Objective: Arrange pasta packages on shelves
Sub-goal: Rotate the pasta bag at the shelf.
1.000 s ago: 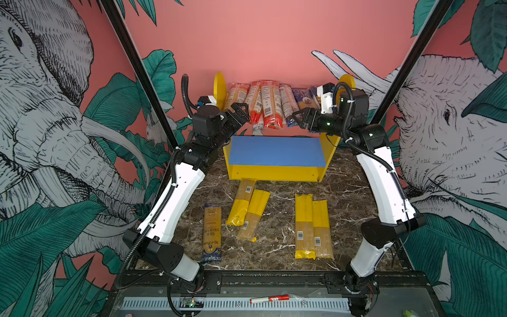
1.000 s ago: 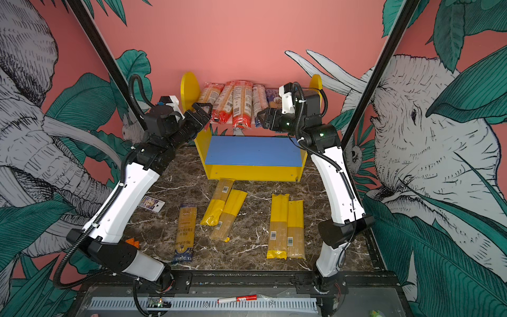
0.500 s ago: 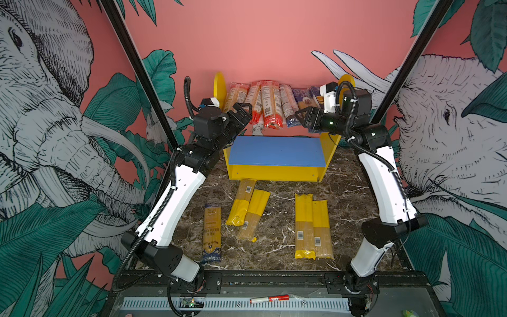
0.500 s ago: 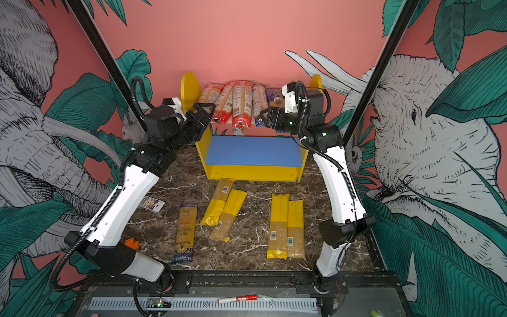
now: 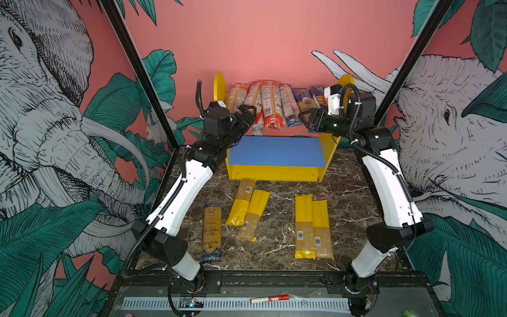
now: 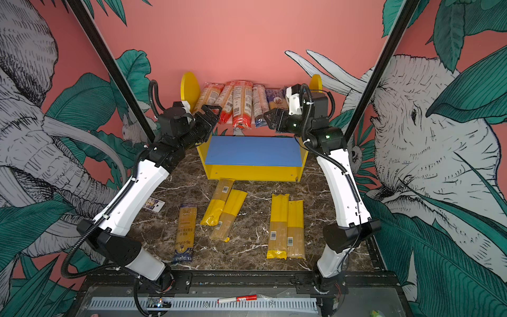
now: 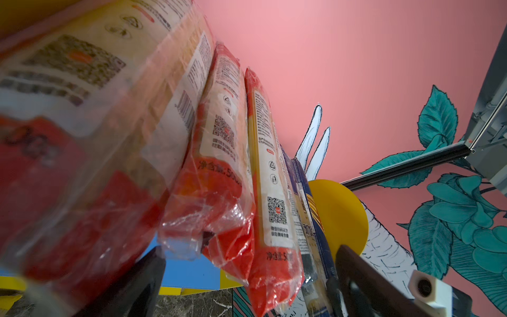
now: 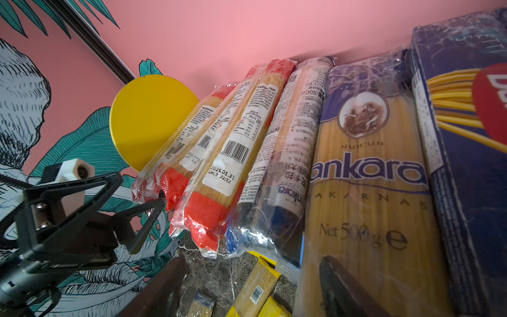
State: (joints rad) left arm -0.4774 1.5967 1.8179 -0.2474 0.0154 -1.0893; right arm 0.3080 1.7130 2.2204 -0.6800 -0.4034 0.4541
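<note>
Jaws of the left gripper (image 5: 248,115) stand wide apart with nothing clamped. Its tips sit right at the near ends of three red-ended packs (image 5: 270,105) at the left of the top shelf; whether they touch the wrap I cannot tell. The right gripper (image 5: 306,122) faces it from the other side, jaws parted less widely and also holding nothing, just before the near ends of a dark-ended pack (image 5: 288,109) and a blue ankara pack (image 5: 304,101). A dark blue box (image 5: 318,94) lies beside those, partly behind the right arm. All six lie side by side, front to back, on the upper level of the shelves (image 5: 274,173) between round yellow side panels, their near ends above the blue lower board (image 5: 274,151). On the desk (image 5: 351,192) in front of the shelves lie five more: a brown pack (image 5: 211,233) by the left arm, two overlapping half-yellow packs (image 5: 258,203) in the middle, and a half-yellow pair (image 5: 304,214) touching side by side further right. A marker pen (image 5: 270,298) rests on the front rail.
</note>
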